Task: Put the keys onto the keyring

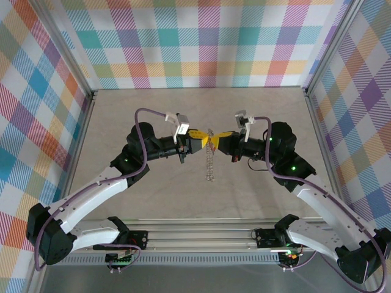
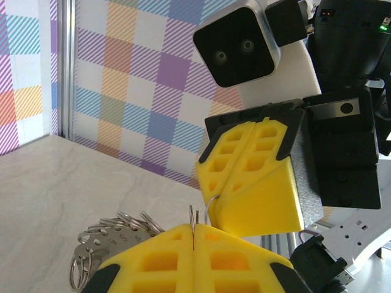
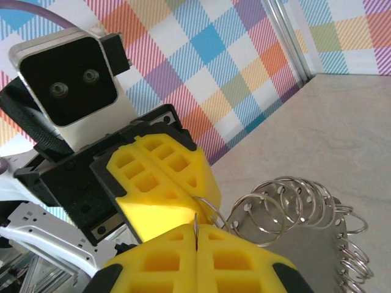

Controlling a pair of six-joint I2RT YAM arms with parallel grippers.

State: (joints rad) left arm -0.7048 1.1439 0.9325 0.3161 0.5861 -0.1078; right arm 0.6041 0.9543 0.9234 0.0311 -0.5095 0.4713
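Right now the keyring (image 1: 209,162) hangs over the middle of the surface (image 1: 153,201), about midway between its left and right edges. It drops from the spot where your two hands meet. From the top it reads as a thin grey string of wire loops; you cannot tell whether its lower end touches the surface.

Your left wrist view shows the loops bunched (image 2: 116,235) beyond the left hand (image 2: 193,235). That hand's yellow fingers (image 2: 153,262) are pressed together on a thin wire of the keyring. The right hand (image 2: 223,195) comes in tip to tip just above it, its jaws also closed, with a wire loop at its tip.

The right wrist view shows the same pinch mirrored, with the loops (image 3: 293,210) fanned out behind. Checked walls (image 1: 201,36) ring the surface.
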